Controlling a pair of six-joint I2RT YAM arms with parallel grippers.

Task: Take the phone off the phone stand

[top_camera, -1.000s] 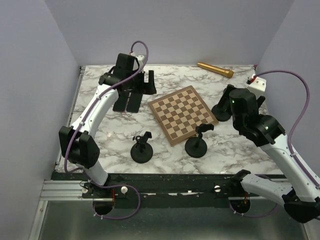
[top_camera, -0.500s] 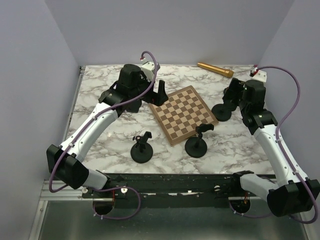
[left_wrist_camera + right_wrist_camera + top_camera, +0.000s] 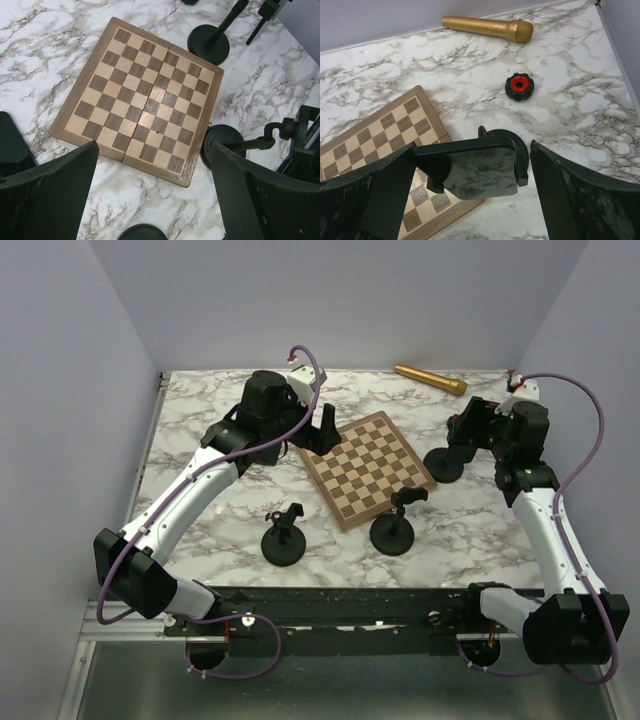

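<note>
A black phone (image 3: 480, 170) with a glossy screen sits clamped in a black phone stand (image 3: 520, 145) beside the chessboard's right corner; the stand's base also shows in the top view (image 3: 443, 464). My right gripper (image 3: 472, 146) is open, one finger on each side of the phone, not touching it; in the top view it (image 3: 470, 427) hangs over that stand. My left gripper (image 3: 154, 147) is open and empty above the chessboard's near-left edge, and in the top view it (image 3: 322, 430) is at the board's left corner.
A wooden chessboard (image 3: 365, 467) lies mid-table. Two empty black stands (image 3: 283, 538) (image 3: 393, 530) are near the front. A gold microphone (image 3: 487, 27) and a red-and-black knob (image 3: 519, 86) lie at the back right. Another black phone (image 3: 10, 145) lies flat left of the board.
My left gripper swung right from the flat phones at the back left to the chessboard's left corner. My right gripper moved back and settled over the stand holding the phone.
</note>
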